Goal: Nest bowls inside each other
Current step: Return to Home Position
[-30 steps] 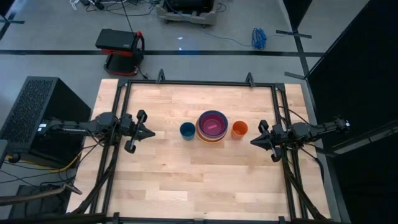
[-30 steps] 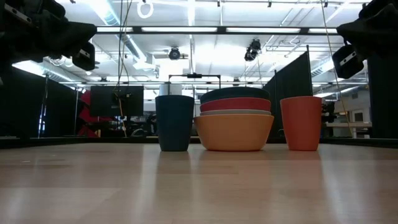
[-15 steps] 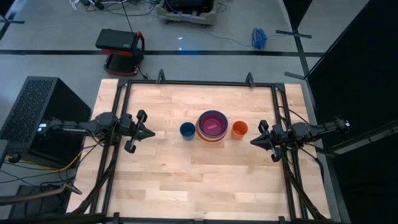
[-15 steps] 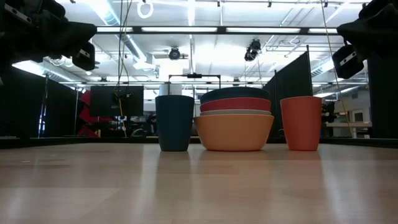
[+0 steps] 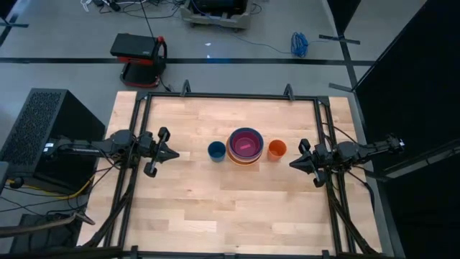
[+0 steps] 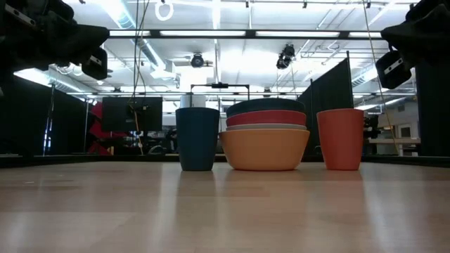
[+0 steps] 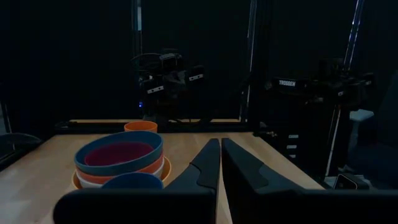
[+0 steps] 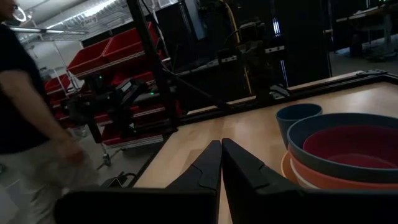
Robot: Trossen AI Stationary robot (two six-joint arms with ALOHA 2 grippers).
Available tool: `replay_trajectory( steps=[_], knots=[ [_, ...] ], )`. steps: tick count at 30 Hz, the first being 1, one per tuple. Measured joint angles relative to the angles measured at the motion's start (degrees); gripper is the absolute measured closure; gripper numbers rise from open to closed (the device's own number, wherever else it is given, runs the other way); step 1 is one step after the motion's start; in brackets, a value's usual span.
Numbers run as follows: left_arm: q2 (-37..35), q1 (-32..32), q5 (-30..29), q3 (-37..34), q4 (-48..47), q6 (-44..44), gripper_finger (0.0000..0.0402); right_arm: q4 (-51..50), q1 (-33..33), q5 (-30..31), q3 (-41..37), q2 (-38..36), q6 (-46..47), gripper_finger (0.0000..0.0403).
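The bowls stand nested in one stack at the table's middle: orange at the bottom, then white, red-orange and teal-blue, with a magenta-pink one innermost. My left gripper hovers shut at the table's left side, pointing level toward the stack. My right gripper hovers shut at the right side, pointing back at it. Neither touches anything; both sets of fingers are pressed together.
A small dark blue cup stands just left of the stack and a small orange cup just right of it. A black frame rims the table. A person stands beyond the table's near side.
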Motion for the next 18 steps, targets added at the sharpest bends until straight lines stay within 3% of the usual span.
replay_trajectory(
  steps=[18],
  knots=[
    [0.0,0.0,0.02,0.0,-0.02,0.0,0.0399,0.0,0.0,0.0,0.0,0.0,0.0,0.0403]
  ],
)
